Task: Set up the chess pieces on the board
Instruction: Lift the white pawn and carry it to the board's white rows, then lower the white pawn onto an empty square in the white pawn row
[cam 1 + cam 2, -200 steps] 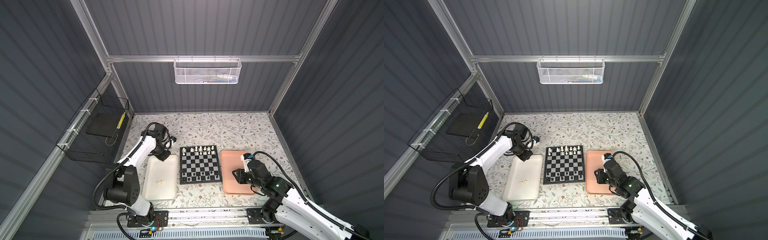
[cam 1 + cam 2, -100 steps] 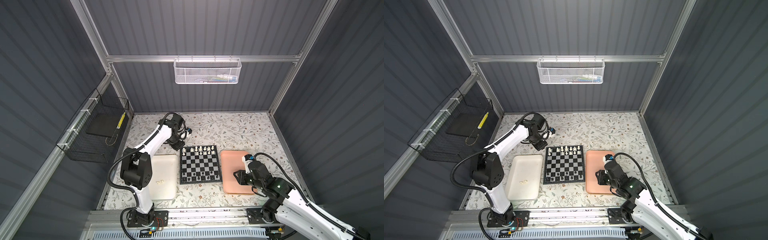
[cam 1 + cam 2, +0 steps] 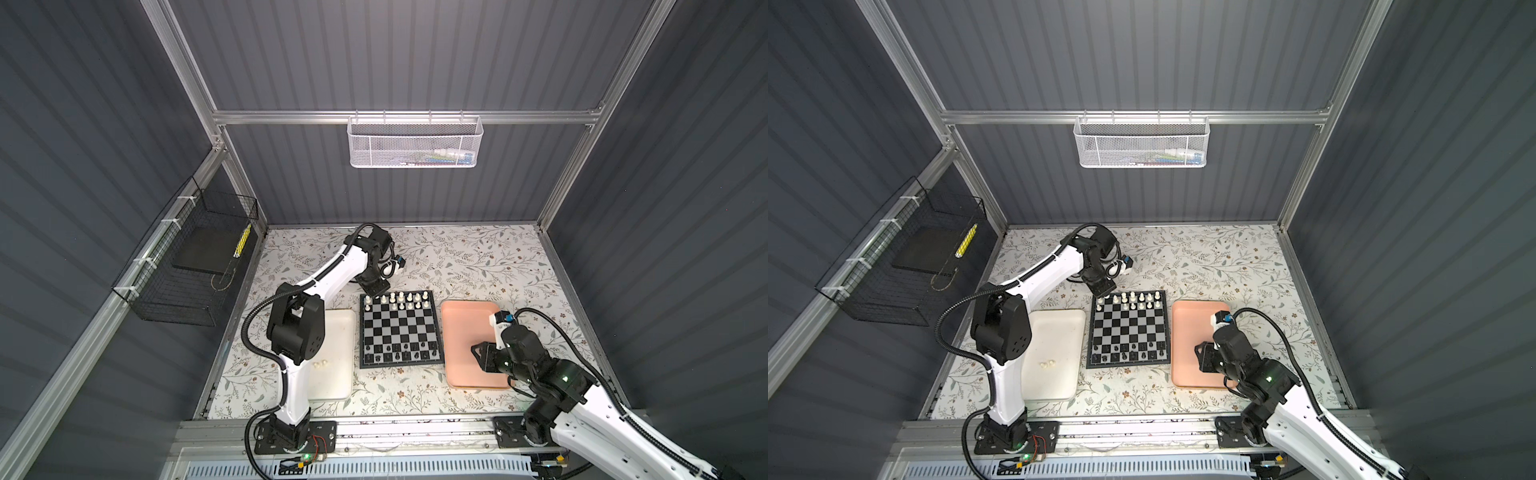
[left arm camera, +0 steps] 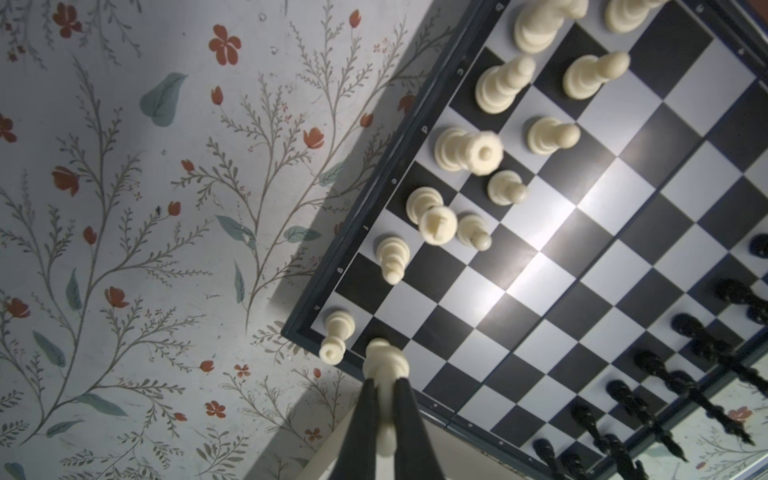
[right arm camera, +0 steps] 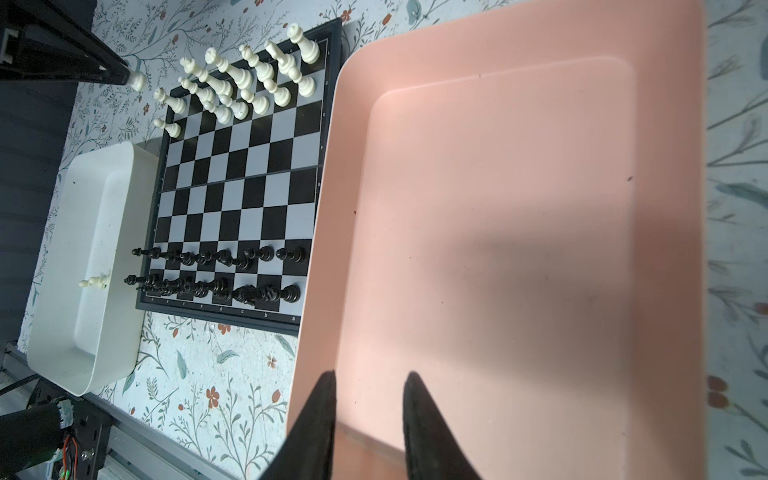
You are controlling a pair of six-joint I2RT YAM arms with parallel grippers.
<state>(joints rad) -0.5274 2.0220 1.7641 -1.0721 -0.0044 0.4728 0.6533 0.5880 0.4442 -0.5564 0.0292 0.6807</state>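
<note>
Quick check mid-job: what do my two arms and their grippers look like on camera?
The left arm and right arm have glossy white links with chunky black joint housings. A ribbed black cable loops along each. The left gripper and right gripper have slim, tapering matte-black fingers. A blue plug sits by the right wrist.

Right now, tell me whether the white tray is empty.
No, small cream-white chess pieces lie on the floor of the white tray in the right wrist view.
</note>
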